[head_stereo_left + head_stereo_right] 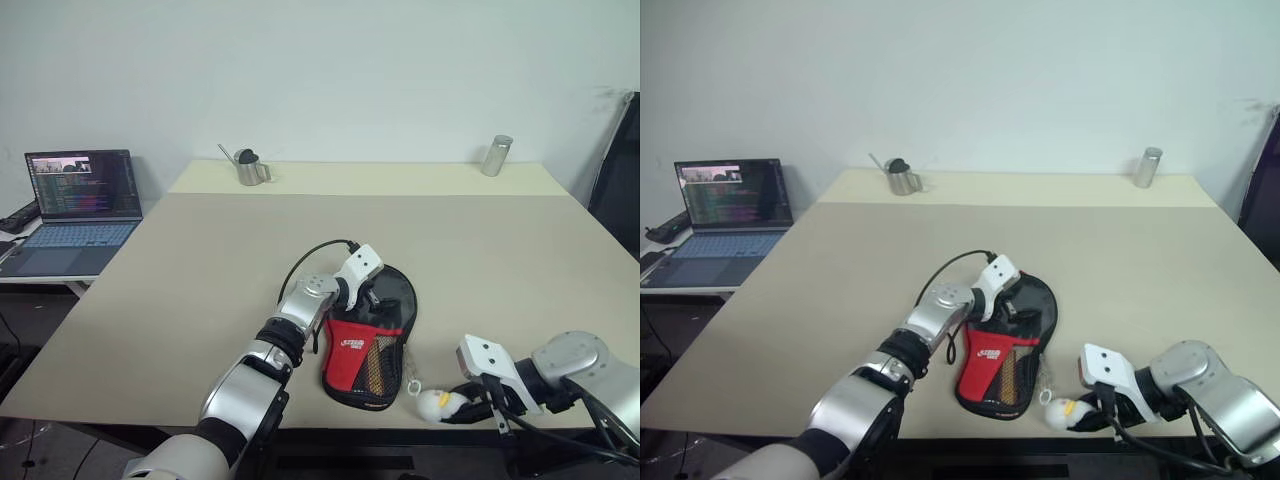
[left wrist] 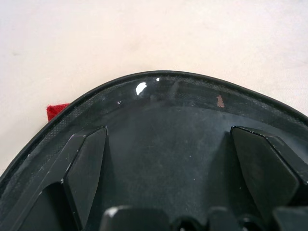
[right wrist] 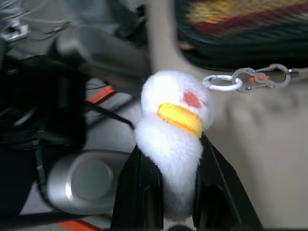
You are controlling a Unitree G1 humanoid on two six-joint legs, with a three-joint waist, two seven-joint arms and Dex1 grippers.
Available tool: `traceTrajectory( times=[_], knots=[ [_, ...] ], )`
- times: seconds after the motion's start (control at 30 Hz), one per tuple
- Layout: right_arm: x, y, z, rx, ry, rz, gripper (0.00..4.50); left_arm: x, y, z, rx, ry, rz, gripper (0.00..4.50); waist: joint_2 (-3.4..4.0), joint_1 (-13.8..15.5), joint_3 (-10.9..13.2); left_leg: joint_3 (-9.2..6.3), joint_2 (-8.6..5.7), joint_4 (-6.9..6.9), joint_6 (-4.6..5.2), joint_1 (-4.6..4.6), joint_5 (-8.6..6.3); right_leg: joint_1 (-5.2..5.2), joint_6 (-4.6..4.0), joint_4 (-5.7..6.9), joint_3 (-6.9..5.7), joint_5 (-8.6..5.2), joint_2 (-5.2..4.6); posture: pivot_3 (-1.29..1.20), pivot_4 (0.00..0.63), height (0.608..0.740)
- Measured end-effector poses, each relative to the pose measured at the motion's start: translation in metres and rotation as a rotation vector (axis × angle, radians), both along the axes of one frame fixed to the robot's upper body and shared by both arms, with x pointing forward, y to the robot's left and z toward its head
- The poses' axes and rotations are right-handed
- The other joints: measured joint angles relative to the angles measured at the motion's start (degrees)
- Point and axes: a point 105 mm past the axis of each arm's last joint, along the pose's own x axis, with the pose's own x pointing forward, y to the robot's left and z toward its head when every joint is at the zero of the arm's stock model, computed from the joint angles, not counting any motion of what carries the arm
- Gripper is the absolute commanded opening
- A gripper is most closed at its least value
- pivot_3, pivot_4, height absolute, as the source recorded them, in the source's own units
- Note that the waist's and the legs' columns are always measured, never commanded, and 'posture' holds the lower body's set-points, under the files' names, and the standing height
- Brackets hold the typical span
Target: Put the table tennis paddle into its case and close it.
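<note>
The case [image 1: 362, 350] lies flat near the table's front edge, black at its round far end and red with a mesh pocket at its near end. Tan and red stripes show through the mesh and look like the paddle's handle; the rest of the paddle is hidden. My left gripper [image 1: 378, 297] rests open on the case's black top, its fingers [image 2: 86, 163] spread over the glossy surface. A white plush charm [image 3: 173, 120] with a yellow beak hangs from the case by a carabiner [image 3: 255, 77]. My right gripper [image 1: 455, 405] is shut on the charm, just off the case's near right corner.
An open laptop [image 1: 80, 200] sits on a side desk at the left. A metal cup [image 1: 250, 168] and a metal can [image 1: 496, 155] stand at the table's far edge. A dark object [image 1: 618, 180] leans at the right. The front edge runs just below the case.
</note>
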Motion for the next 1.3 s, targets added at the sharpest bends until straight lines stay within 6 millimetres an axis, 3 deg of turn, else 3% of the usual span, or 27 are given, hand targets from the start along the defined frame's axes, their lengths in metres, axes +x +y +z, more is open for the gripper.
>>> traceTrajectory(
  times=[0.23, 0.37, 0.67, 0.7, 1.03, 1.3],
  knots=[
    [-0.039, 0.010, -0.008, 0.021, 0.090, 0.205, 0.29, 0.002, -0.002, 0.000, 0.021, 0.000, 0.008, 4.50, -0.15, 0.2, -0.1, 0.00, 0.00, 0.01, -0.02, 0.02, 0.01, 0.01, 0.02, -0.01, 0.00, 0.00, -0.04, 0.00, 0.150, 0.740],
    [-0.051, 0.015, -0.012, 0.032, 0.095, 0.283, 0.29, 0.003, -0.003, -0.001, 0.039, -0.005, 0.004, 4.50, -0.27, 0.3, -0.2, 0.00, 0.00, 0.01, -0.02, 0.04, 0.00, 0.04, 0.03, -0.02, 0.00, -0.01, -0.06, 0.00, 0.150, 0.740],
    [-0.047, 0.022, -0.017, 0.033, 0.056, 0.252, 0.28, 0.005, -0.005, 0.001, 0.065, -0.017, -0.003, 4.50, -0.38, 0.6, -0.3, 0.01, 0.00, 0.00, -0.03, 0.03, 0.00, 0.04, 0.05, -0.05, 0.02, -0.02, -0.10, 0.00, 0.150, 0.740],
    [-0.043, 0.022, -0.016, 0.029, 0.043, 0.242, 1.00, 0.005, -0.005, 0.001, 0.066, -0.018, -0.001, 4.50, -0.39, 0.6, -0.3, 0.01, 0.01, 0.00, -0.02, 0.04, 0.00, 0.04, 0.06, -0.05, 0.02, -0.02, -0.10, 0.00, 0.150, 0.740],
    [0.000, 0.009, -0.007, -0.018, -0.030, 0.138, 4.45, 0.009, 0.000, 0.003, 0.037, -0.017, 0.030, 4.50, -0.42, 0.3, -0.3, 0.02, 0.02, 0.00, 0.00, 0.07, -0.01, 0.04, 0.06, -0.02, 0.03, -0.01, -0.08, 0.00, 0.150, 0.740],
    [0.047, -0.005, 0.013, 0.010, -0.186, -0.002, 4.48, 0.014, 0.030, 0.008, -0.058, 0.021, 0.067, 4.50, -0.35, -0.2, -0.2, 0.03, 0.02, -0.02, -0.10, -0.01, 0.05, -0.11, -0.01, -0.01, 0.07, 0.03, -0.08, 0.00, 0.150, 0.740]
  ],
)
